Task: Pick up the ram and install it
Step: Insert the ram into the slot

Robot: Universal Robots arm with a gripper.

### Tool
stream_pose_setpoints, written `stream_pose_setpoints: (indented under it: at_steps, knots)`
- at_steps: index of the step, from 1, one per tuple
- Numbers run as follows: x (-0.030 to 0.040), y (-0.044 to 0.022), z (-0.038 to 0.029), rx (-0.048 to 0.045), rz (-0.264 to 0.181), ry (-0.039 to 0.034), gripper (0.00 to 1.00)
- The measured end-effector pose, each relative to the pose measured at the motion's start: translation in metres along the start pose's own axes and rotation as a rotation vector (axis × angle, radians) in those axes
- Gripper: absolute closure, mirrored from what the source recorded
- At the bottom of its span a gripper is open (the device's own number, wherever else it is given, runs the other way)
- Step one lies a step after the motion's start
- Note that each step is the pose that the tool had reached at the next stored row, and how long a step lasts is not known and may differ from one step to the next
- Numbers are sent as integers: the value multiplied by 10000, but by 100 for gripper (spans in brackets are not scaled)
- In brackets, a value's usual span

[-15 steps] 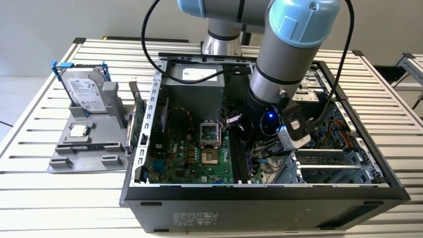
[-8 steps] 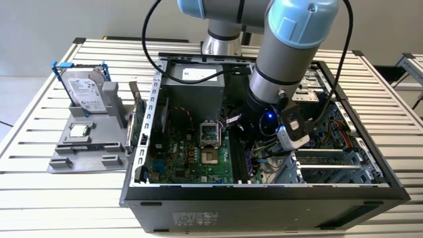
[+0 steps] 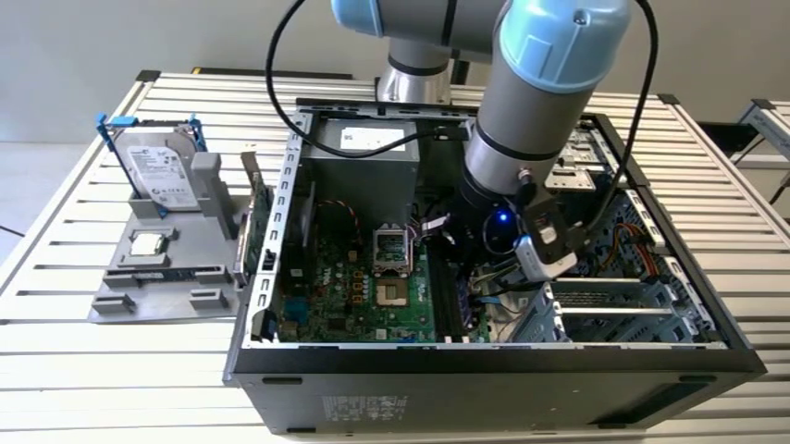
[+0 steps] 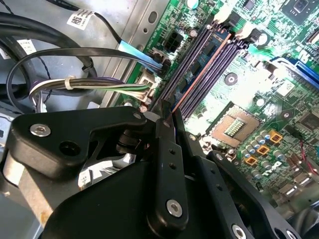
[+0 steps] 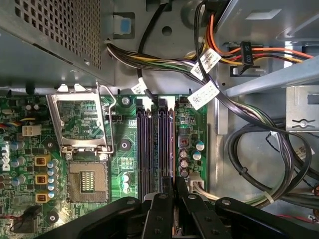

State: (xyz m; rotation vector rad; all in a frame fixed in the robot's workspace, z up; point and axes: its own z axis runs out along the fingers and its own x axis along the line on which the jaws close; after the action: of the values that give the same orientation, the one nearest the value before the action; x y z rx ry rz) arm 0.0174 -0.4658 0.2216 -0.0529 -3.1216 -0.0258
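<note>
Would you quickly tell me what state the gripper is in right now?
Gripper: jaws closed on the ram, which stands in a motherboard slot.

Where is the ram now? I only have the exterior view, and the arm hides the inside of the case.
Observer: In the second wrist view, the ram stands on edge along the memory slots, its middle held in the gripper.
Operator: Are the other slots filled?
Observer: In the first wrist view, the slots beside it look empty.
Operator: Is it seated?
Observer: I cannot tell from either wrist view.
</note>
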Motion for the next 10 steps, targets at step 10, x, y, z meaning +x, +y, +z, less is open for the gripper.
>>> stream_pose_setpoints:
  at_steps: [10]
  knots:
    - [-9,3,7,10,24,33,100]
